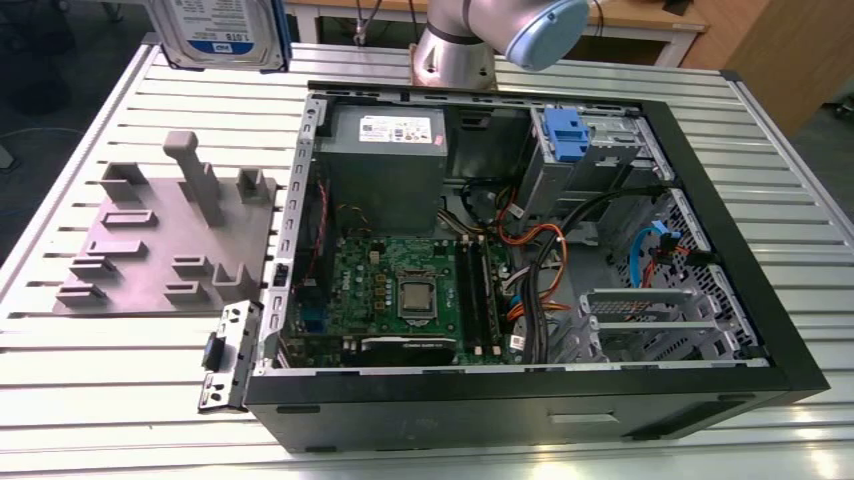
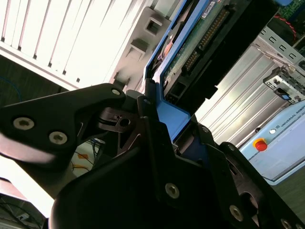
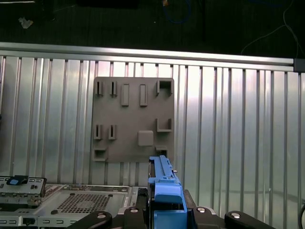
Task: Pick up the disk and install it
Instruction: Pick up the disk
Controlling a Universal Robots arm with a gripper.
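Exterior view: arm [image 1: 454, 50] of brushed silver tubing, flared at the collar, capped at the joint by a rounded pale blue-grey cover [image 1: 547, 30]. Both wrist views: gripper [image 2: 164, 112] [image 3: 167, 212] in matte black, built from flat angular plates and linkage bars, ending in black, straight-edged jaws. Fastened with bright silver round-head screws [image 2: 172, 190], set singly and in pairs along the plates; small round pivot hole [image 2: 125, 122] at the linkage in the second wrist view.
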